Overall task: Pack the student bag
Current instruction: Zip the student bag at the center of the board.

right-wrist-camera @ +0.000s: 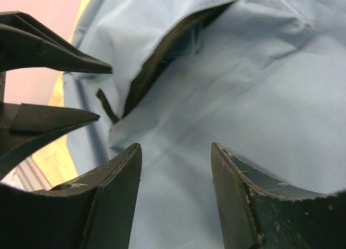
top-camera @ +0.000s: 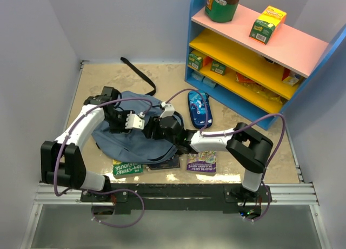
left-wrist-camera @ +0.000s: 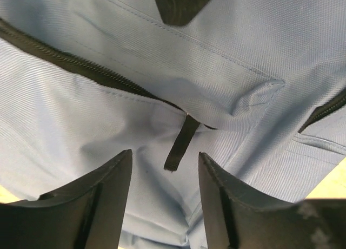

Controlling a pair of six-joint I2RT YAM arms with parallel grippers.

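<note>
The student bag point(top-camera: 125, 143) is a slate-blue fabric backpack lying left of centre on the table. Both grippers hover over its top, close together. My left gripper point(top-camera: 141, 123) point(left-wrist-camera: 165, 158) is open just above the fabric, with a black zipper pull tab point(left-wrist-camera: 181, 143) right ahead of its tips and nothing between them. My right gripper point(top-camera: 157, 131) point(right-wrist-camera: 175, 149) is also open over plain bag fabric point(right-wrist-camera: 243, 97). A partly open zipper slit point(right-wrist-camera: 157, 59) lies ahead of it. The left gripper's fingers point(right-wrist-camera: 65, 57) show at the left of the right wrist view.
A green book point(top-camera: 127, 166), a dark book point(top-camera: 166, 162) and a purple book point(top-camera: 201, 162) lie along the bag's near side. A dark-blue pencil case point(top-camera: 198, 109) lies to its right. A coloured shelf unit point(top-camera: 254, 54) stands at the back right. A black strap point(top-camera: 138, 73) trails behind the bag.
</note>
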